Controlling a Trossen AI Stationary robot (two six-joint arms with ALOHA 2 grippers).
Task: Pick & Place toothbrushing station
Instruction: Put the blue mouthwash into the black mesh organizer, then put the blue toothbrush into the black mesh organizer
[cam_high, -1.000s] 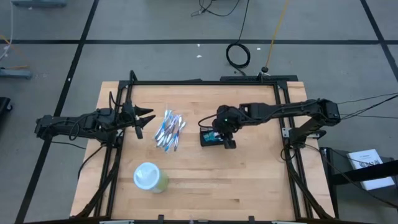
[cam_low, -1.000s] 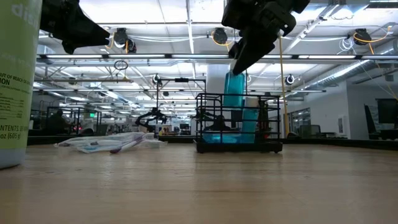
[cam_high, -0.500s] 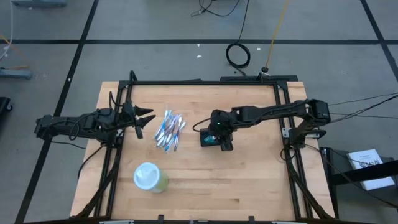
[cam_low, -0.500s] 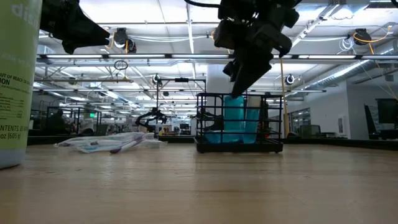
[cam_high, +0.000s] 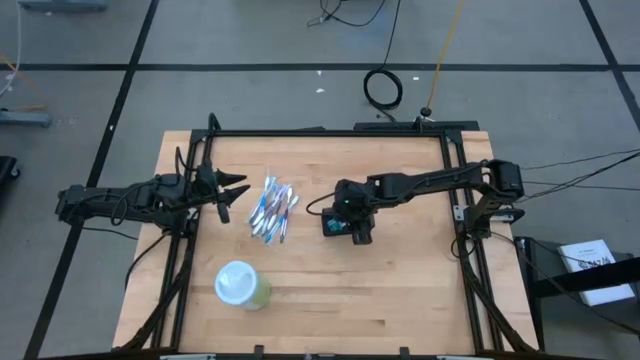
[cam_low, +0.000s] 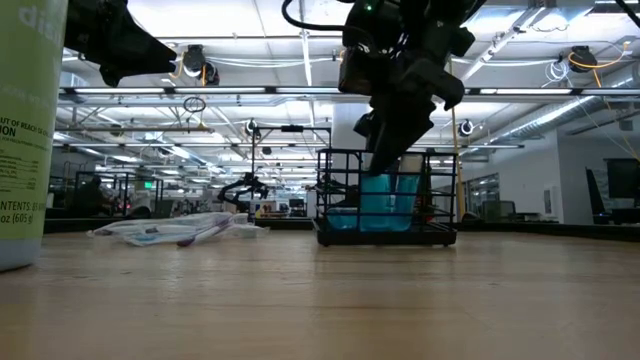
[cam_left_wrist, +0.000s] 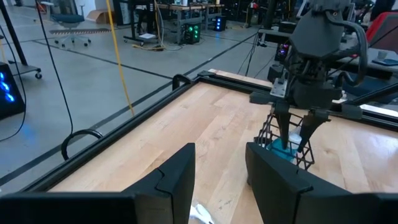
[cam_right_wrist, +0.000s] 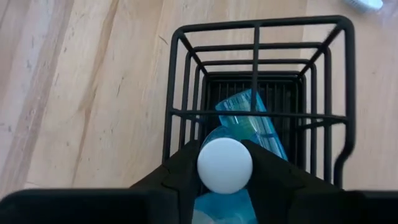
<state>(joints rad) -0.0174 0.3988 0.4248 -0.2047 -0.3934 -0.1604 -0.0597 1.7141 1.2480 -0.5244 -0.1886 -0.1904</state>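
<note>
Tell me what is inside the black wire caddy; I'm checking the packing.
Inside the black wire caddy a blue bottle with a white cap stands, gripped by the right tool. Another blue packet lies deeper in. The bottle hides whatever sits beneath it.

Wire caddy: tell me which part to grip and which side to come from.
Probably best to take the caddy by a top rim wire, coming straight down from above, one finger inside the wall and one outside. It stands upright with an open top and thin bars. Pick a wall clear of the blue bottle, which the right gripper holds inside it.
</note>
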